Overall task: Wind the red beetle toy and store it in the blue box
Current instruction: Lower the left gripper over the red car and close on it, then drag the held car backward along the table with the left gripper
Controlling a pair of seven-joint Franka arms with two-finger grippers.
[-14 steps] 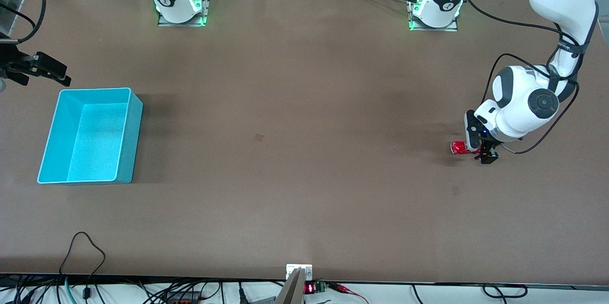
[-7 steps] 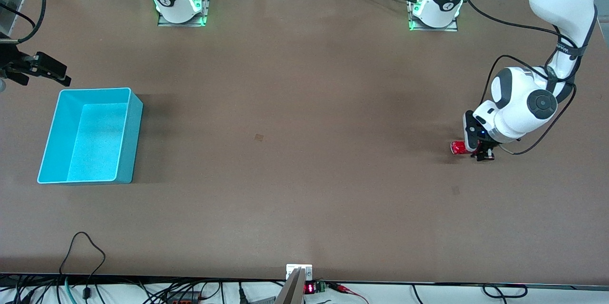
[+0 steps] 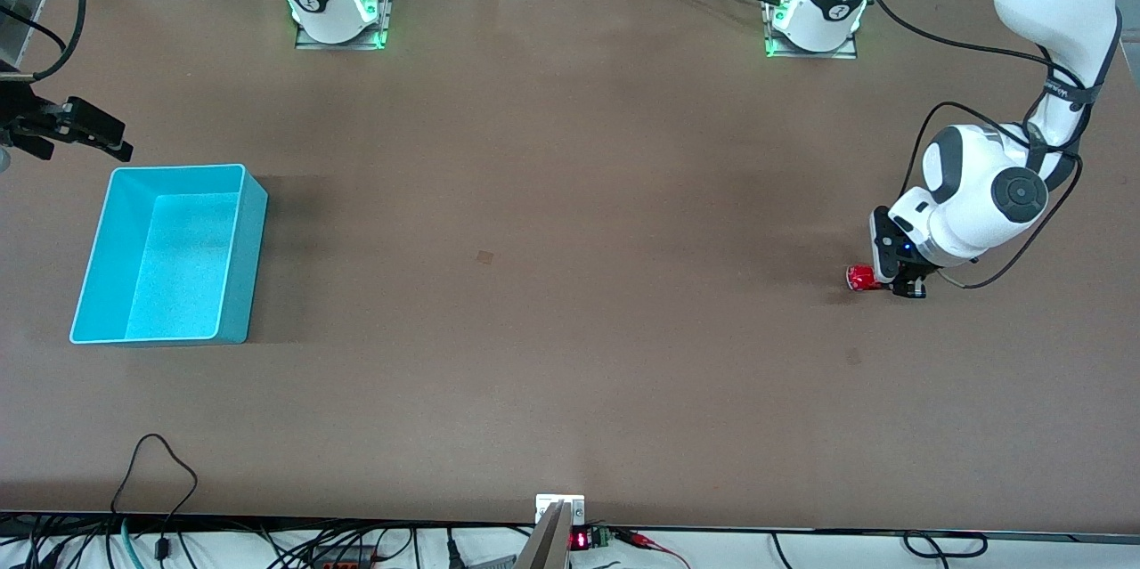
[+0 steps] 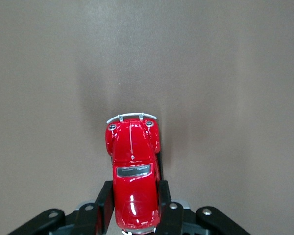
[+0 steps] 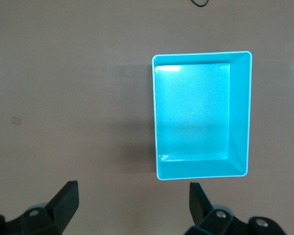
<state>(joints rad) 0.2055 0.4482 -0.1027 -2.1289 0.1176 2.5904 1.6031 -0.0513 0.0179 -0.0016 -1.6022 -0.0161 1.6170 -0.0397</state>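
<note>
Matte brown table (image 3: 570, 284): left gripper (image 3: 898, 284) clamps glossy rounded red beetle toy (image 4: 134, 169).

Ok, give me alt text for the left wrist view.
The left gripper is shut on the red toy, one black finger against each side, its silvery bumper pointing away from the camera. Bare brown table fills the rest.

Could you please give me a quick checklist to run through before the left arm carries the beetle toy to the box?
1. Left hand shut on the red beetle toy, fingers at both flanks: ok.
2. Toy lifted off the table: cannot tell.
3. Toy wound: cannot tell.
4. Blue box upright and open, nothing inside it: ok.
5. Right hand open, waiting beside the box at the right arm's end, not over its opening: ok.
6. Tabletop between toy and box bare: ok.
</note>
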